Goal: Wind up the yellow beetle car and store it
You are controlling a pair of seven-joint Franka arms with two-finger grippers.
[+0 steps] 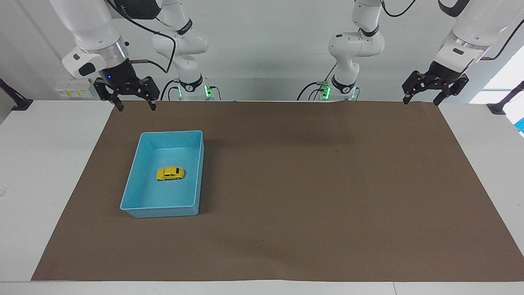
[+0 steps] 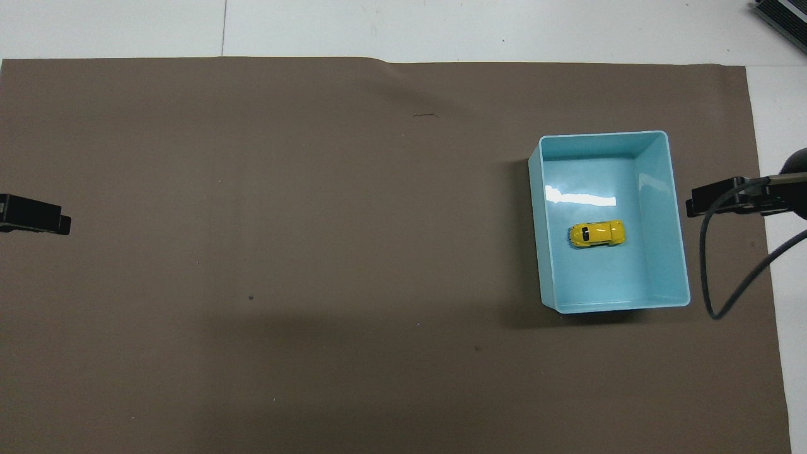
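The yellow beetle car (image 1: 170,173) (image 2: 597,234) stands on its wheels in the middle of the blue tray (image 1: 131,186) (image 2: 662,164), toward the right arm's end of the table. My right gripper (image 1: 136,107) hangs open and empty in the air over the mat's edge at the right arm's end, apart from the tray; its fingers and cable show in the overhead view. My left gripper (image 1: 421,99) waits open and empty over the middle of the mat's side at the left arm's end, with its tip (image 2: 38,217) at the overhead view's edge.
A brown mat (image 1: 311,184) covers most of the white table (image 1: 49,164). A loose black cable (image 2: 725,277) hangs from the right arm beside the tray.
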